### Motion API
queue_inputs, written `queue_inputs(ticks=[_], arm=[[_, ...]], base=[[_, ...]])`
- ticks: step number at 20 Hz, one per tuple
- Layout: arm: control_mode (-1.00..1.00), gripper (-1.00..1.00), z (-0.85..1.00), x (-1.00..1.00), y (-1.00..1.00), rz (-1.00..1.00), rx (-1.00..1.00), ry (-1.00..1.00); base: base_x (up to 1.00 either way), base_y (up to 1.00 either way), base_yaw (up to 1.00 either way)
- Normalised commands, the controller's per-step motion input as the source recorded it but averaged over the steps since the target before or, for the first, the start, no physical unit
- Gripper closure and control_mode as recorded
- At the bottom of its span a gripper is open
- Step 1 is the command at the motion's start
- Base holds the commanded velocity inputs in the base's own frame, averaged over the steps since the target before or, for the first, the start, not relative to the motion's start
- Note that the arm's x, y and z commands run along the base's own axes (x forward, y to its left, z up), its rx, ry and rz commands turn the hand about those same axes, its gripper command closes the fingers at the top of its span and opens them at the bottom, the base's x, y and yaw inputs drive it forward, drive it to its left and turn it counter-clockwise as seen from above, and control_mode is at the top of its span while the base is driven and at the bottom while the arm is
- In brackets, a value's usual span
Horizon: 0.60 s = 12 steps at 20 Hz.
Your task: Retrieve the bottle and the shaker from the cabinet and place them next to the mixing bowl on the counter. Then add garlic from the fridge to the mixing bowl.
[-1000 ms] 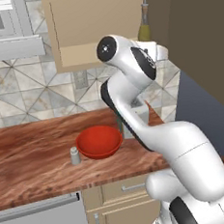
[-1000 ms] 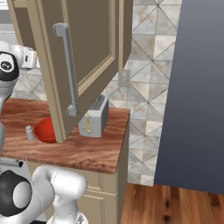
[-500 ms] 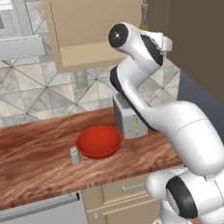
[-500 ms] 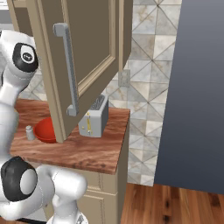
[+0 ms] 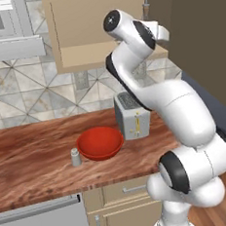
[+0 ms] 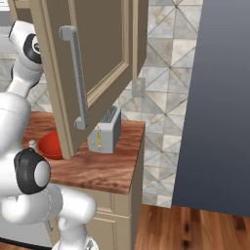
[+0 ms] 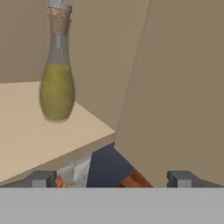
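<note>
On the cabinet's pale shelf (image 7: 26, 131) stands the olive-yellow bottle (image 7: 57, 83), upright, ahead and to the left of my gripper (image 7: 113, 179). The gripper is open, nothing between its fingertips (image 7: 43, 178), and it is some way short of the bottle. From the left base view my arm reaches up to the cabinet (image 5: 92, 33), and just the bottle's neck (image 5: 146, 1) shows above the hand. The small grey shaker (image 5: 76, 156) stands on the counter (image 5: 32, 167), close to the left of the red mixing bowl (image 5: 99, 142).
A toaster (image 5: 131, 114) sits right of the bowl. The open cabinet door (image 6: 88, 73) hangs over the counter's end, close on the gripper's right (image 7: 183, 87). A grey wall (image 6: 219, 97) rises to the right. A window is at upper left.
My arm has swung up and rightward from over the counter, bringing the open hand level with the cabinet shelf. The bowl, shaker and toaster have not moved.
</note>
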Motion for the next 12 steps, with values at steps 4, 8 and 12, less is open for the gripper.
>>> queue_inputs(ticks=[4,8,12], arm=[[-1.0,-1.0,-0.17,0.33,-0.23,-0.2,0.0,0.0],[-1.0,-1.0,0.0,0.22,-0.19,-0.15,0.0,0.0],[-1.0,-1.0,0.0,0.19,-0.21,-0.01,0.0,0.0]], base=[[0.0,0.0,0.0],[0.0,0.0,0.0],[0.0,0.0,0.0]])
